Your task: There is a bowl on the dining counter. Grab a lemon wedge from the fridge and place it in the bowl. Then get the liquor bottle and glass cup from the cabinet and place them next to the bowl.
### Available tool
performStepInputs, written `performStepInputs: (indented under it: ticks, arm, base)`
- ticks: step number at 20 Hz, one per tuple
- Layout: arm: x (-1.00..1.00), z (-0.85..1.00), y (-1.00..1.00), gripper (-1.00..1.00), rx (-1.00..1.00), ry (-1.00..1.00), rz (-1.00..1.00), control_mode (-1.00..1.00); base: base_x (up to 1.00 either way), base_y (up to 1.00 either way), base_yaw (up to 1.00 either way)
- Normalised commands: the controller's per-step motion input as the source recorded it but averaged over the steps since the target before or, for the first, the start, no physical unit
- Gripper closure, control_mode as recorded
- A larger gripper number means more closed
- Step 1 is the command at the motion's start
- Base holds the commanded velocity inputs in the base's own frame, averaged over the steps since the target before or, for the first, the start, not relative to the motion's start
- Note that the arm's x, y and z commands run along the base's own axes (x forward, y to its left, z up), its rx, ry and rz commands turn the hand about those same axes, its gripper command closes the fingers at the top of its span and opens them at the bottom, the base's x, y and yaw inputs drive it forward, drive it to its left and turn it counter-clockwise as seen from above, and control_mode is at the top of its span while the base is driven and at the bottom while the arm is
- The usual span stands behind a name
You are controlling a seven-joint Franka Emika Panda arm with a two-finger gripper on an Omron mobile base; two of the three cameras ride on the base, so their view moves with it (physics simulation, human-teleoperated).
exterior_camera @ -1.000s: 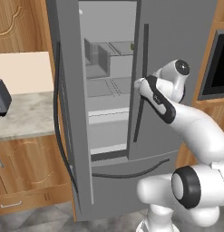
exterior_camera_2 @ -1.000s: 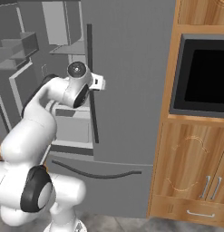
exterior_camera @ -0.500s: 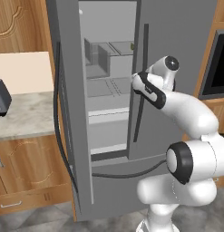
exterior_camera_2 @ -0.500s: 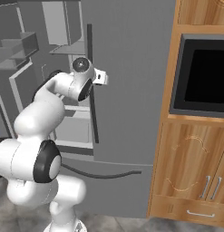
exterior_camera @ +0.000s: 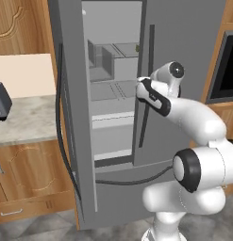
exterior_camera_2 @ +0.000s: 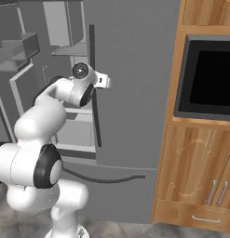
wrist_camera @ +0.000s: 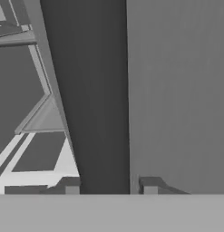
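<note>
Fridge (exterior_camera: 184, 28) left door stands open, so you're early: your claw (wrist_camera: 111, 183) grips the right door's handle (wrist_camera: 93, 90); lemon wedge unfetched.

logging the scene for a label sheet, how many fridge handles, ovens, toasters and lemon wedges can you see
long dark fridge handles: 3
black built-in oven: 1
dark grey toaster: 1
tiny yellow-green lemon wedge, on the upper fridge shelf: 1
total: 6

No legible text or labels anywhere
</note>
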Motion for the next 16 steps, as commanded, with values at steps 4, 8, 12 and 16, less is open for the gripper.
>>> performStepInputs:
  ticks: [4,8,12,16]
  arm:
    - [-0.08,0.0,-0.38,1.0,-0.06,-0.05,-0.02,-1.0]
    - [-0.53,0.0,-0.89,1.0,-0.04,-0.06,-0.01,-1.0]
    - [-0.87,0.0,-1.0,1.0,0.0,-0.04,0.0,-1.0]
    - [-1.0,0.02,-1.0,1.0,0.0,-0.07,0.0,-1.0]
  base:
    - [0.0,0.0,0.0]
    - [0.0,0.0,0.0]
    - [0.0,0.0,0.0]
    - [0.0,0.0,0.0]
